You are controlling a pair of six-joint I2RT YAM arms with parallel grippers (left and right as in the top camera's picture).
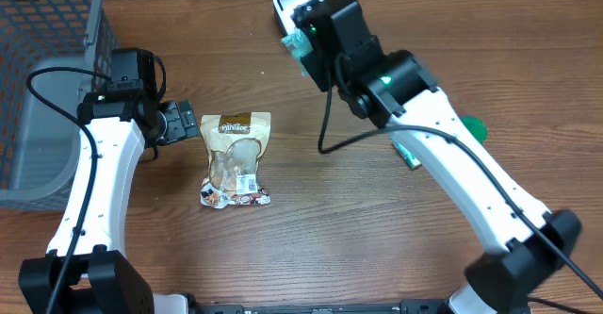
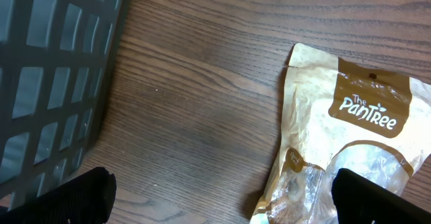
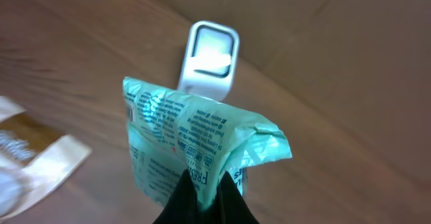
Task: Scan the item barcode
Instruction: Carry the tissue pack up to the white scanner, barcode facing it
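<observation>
Right tool [image 3: 205, 200]: pressed together, pinching the lower edge of a green packet [image 3: 192, 150]. The packet fans up and away from the fingers.
Packet, place: in the air at the far side of the desk [image 1: 377, 239], hard against the scanner [image 1: 290, 3] in the overhead view.
Scanner: white and upright. From the right wrist it shows just past the packet's top edge, its pale window towards the tool.
Key relation: the scanner lies straight ahead of the right tool, beyond the packet. The packet's long axis runs from the fingers towards the scanner. The small print faces back at the wrist, not at the window.
Barcode: I cannot pick it out among the print.
Nearer arm: the right one by far. The left is well apart from the scanner.
Left tool [image 1: 184, 123]: spread wide and holding nothing. It sits low over the desk beside the top of a brown pouch [image 1: 236, 158].
Pouch: flat on the desk, long axis running near to far, label end next to the left tool.
Basket [image 1: 47, 31]: grey mesh at the far left, behind the left arm.
Step, as I judge it: presenting the packet to the scanner. It likely needs a turn so the coded face meets the window.
Risk: the film is crumpled at the pinch, which could hide or bend the code.
</observation>
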